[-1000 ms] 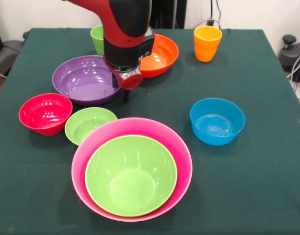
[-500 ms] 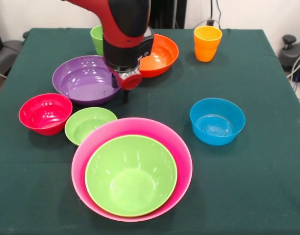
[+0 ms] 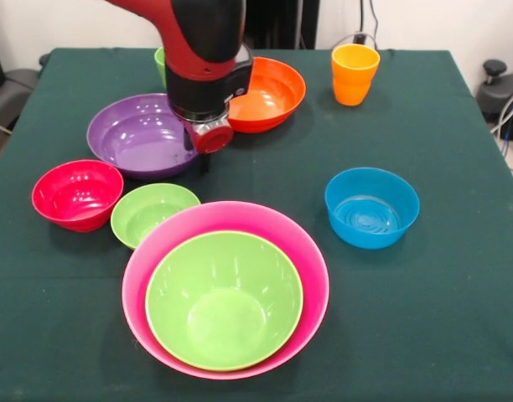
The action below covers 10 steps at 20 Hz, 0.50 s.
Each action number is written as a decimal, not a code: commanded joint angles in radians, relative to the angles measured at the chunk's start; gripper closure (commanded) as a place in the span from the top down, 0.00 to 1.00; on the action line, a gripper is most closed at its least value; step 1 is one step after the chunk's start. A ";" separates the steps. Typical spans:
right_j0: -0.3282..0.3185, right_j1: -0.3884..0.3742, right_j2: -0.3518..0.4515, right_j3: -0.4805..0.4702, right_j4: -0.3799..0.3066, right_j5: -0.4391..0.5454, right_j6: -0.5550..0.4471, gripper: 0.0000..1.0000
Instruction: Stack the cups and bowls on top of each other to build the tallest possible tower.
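Large lime bowl (image 3: 224, 300) nests in pink bowl (image 3: 164, 243) nearest me; small lime (image 3: 152, 213), red (image 3: 76, 194), blue (image 3: 371, 207) bowls mid-table. Gripper (image 3: 195, 151) at purple bowl (image 3: 131, 134) rim, fingers' state unclear. Orange bowl (image 3: 273, 90), orange cup (image 3: 354, 74) far. No readable writing

— Where's there room on the desk (image 3: 458, 318)?

— The whole side past the blue bowl (image 3: 371, 207) is bare cloth, and the strip between it and the orange cup (image 3: 354, 74).

— And the other side?

— Packed. Red bowl (image 3: 77, 193), small green bowl (image 3: 152, 213) and pink bowl (image 3: 225, 288) sit almost touching, the purple bowl (image 3: 139, 135) just behind them, with the arm (image 3: 202, 59) hanging over its rim.
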State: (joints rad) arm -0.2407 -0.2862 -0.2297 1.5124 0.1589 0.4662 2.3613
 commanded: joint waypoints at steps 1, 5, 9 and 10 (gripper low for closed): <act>0.003 0.006 0.081 -0.072 0.001 0.002 0.060 0.00; 0.017 0.012 0.077 -0.093 0.010 0.027 0.067 0.00; 0.033 0.022 0.065 -0.118 0.012 0.047 0.075 0.00; 0.036 0.025 0.062 -0.125 0.010 0.051 0.075 0.00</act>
State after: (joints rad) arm -0.2375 -0.3028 -0.2548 1.4853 0.1581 0.4670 2.3613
